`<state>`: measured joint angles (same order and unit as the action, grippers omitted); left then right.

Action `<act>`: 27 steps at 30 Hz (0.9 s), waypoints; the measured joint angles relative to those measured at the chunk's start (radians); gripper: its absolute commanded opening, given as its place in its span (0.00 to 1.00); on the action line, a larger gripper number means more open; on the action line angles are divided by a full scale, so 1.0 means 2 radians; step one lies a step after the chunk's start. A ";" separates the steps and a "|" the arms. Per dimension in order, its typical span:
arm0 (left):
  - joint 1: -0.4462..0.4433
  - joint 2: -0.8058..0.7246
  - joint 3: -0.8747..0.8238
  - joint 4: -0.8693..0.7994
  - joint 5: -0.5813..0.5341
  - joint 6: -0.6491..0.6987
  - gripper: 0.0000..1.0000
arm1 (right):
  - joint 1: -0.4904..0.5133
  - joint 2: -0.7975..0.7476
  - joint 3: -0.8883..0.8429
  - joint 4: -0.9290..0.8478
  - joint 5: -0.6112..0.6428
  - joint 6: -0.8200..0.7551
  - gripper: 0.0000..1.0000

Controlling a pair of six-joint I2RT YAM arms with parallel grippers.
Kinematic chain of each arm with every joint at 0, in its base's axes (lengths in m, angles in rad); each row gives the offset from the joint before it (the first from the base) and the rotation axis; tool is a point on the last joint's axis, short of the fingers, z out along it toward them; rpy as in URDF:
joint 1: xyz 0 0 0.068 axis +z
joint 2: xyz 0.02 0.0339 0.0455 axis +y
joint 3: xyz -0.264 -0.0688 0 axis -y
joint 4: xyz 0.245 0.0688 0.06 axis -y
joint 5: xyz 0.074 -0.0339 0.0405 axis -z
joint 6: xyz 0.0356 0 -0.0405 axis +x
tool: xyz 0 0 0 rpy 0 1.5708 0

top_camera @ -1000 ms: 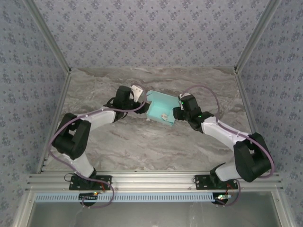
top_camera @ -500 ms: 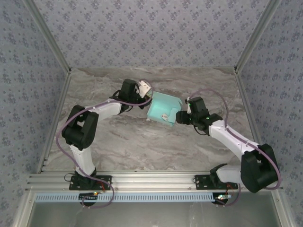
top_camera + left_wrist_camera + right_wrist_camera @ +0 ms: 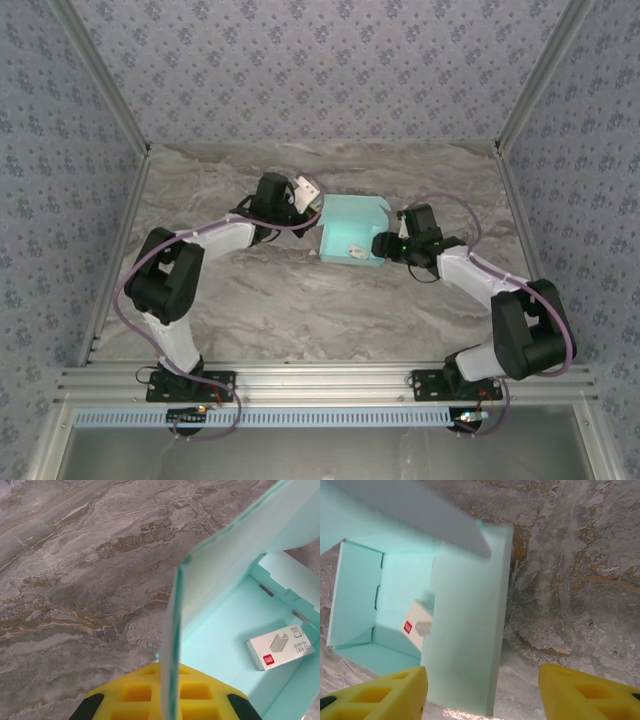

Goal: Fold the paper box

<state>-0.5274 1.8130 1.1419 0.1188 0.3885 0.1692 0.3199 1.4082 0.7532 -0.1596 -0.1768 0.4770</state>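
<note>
While open-topped, paper box (image 3: 352,232) in left hand (image 3: 167,696)

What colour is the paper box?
The paper box is pale mint turquoise; the left wrist view shows it best.

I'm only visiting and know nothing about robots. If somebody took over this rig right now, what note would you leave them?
Left end effector: shut on an upright wall of the paper box.
Right end effector: open, with its fingers apart on either side of a loose box panel, not clamping it.
Box: on the table between the arms, open on top, with a small white printed carton lying inside.
Done: card partly raised into a tray with walls.
Left: probably fold in the loose panels and finish the box.
</note>
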 measured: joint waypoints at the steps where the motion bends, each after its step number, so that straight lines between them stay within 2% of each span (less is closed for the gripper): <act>1: -0.002 -0.004 -0.002 -0.005 -0.003 0.002 0.00 | -0.007 0.000 -0.001 0.001 -0.008 -0.004 0.62; 7: -0.012 -0.027 -0.014 -0.024 -0.016 0.003 0.00 | -0.048 0.006 -0.002 0.005 -0.072 -0.030 0.60; 14: -0.016 -0.030 -0.019 -0.028 -0.027 0.002 0.00 | -0.049 0.019 -0.024 0.033 -0.126 -0.037 0.57; 22: -0.022 -0.036 -0.026 -0.028 -0.034 0.001 0.00 | -0.037 0.055 -0.034 0.068 -0.142 -0.027 0.37; 27: -0.025 -0.048 -0.033 -0.034 -0.046 -0.011 0.00 | -0.023 0.060 -0.031 0.075 -0.127 -0.019 0.32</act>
<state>-0.5770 1.7161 1.0756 0.0502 0.2974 0.1478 0.2745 1.5280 0.6903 -0.0105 -0.4305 0.4393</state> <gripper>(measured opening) 0.042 0.323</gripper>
